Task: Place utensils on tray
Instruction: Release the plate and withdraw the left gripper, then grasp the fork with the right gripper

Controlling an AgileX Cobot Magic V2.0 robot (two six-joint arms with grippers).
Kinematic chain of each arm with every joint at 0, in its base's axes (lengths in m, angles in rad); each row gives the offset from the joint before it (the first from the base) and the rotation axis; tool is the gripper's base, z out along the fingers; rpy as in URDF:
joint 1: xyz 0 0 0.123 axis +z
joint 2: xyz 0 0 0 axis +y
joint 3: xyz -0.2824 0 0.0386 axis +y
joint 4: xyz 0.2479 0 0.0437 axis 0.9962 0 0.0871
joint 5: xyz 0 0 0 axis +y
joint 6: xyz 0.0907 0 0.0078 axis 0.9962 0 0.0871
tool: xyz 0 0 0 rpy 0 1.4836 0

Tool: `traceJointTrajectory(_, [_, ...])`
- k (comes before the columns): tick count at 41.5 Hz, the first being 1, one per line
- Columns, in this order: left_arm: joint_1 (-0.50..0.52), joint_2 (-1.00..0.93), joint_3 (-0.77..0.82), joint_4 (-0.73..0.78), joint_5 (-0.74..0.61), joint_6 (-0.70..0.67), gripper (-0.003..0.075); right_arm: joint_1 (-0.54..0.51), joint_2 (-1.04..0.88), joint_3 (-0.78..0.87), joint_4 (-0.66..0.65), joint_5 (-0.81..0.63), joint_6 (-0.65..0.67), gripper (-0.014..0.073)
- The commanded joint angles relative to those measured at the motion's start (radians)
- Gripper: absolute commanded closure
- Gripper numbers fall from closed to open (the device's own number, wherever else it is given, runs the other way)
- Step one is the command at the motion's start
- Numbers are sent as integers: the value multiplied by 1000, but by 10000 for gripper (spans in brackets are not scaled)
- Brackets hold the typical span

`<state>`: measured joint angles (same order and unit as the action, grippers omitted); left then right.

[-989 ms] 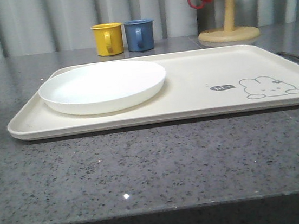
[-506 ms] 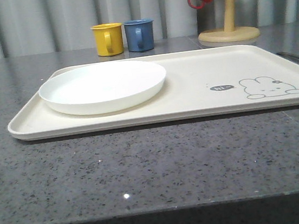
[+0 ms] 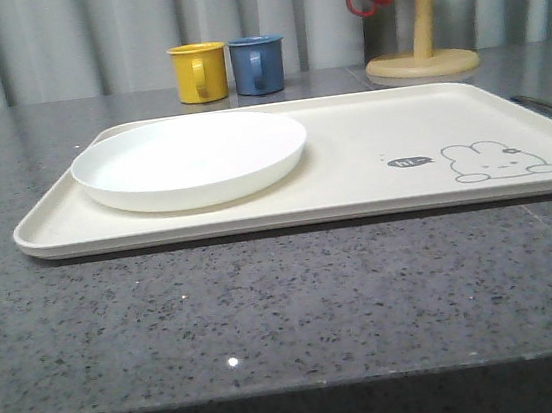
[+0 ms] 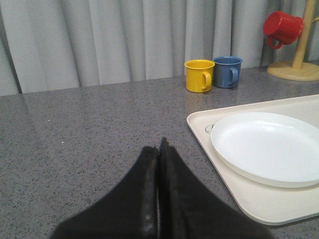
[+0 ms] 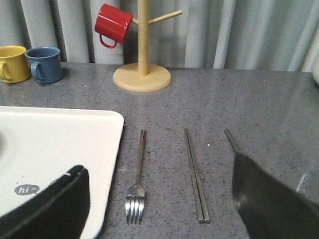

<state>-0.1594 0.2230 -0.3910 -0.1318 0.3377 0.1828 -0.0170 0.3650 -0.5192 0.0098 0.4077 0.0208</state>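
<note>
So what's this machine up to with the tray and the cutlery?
It's meant to move cutlery onto the cream tray, but nothing has been picked up yet. The fork and chopsticks lie on the grey counter beside the tray, with a third utensil handle partly hidden behind the right pincer, which is open above them. The left pincer is shut and empty over the counter. Only a white plate sits on the tray.

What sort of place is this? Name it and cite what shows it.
Probably a staged kitchen or dining counter: a speckled grey stone countertop, mugs by a wooden mug tree, and a tray with a plate.
</note>
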Motion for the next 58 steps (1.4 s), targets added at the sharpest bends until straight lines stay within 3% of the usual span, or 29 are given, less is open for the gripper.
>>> traceJointTrajectory(1, [3, 11, -26, -13, -85, -11, 739, 1, 14, -33, -1, -92, -10, -13])
traceJointTrajectory(8, [3, 11, -26, -13, -85, -11, 739, 1, 20, -35, 19, -103, -10, 0])
traceJointTrajectory(17, [3, 11, -26, -13, -85, -11, 739, 1, 223, -147, 31, 39, -10, 166])
traceJointTrajectory(34, [3, 11, -26, -13, -85, -11, 739, 1, 816, -515, 34, 283, -11, 163])
traceJointTrajectory(45, [3, 11, -26, -13, -85, -11, 739, 29, 1072, -626, 42, 279, -11, 163])
traceJointTrajectory(58, [3, 11, -26, -13, -85, -11, 739, 40, 1205, -653, 42, 252, -11, 168])
